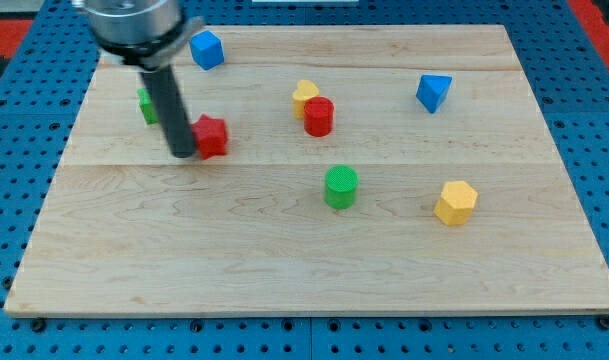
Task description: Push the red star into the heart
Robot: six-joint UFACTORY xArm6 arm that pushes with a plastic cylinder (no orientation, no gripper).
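Note:
The red star (213,136) lies on the wooden board at the view's left of centre. My tip (182,155) touches the star's left side. The yellow heart (304,95) lies to the star's right and a little higher. A red cylinder (318,117) stands against the heart's lower right side. The rod hides part of a green block (146,104) at the view's left.
A blue cube (206,50) lies near the view's top left. A blue triangular block (433,92) lies at the upper right. A green cylinder (341,187) stands near the centre. A yellow hexagon block (455,203) lies at the right.

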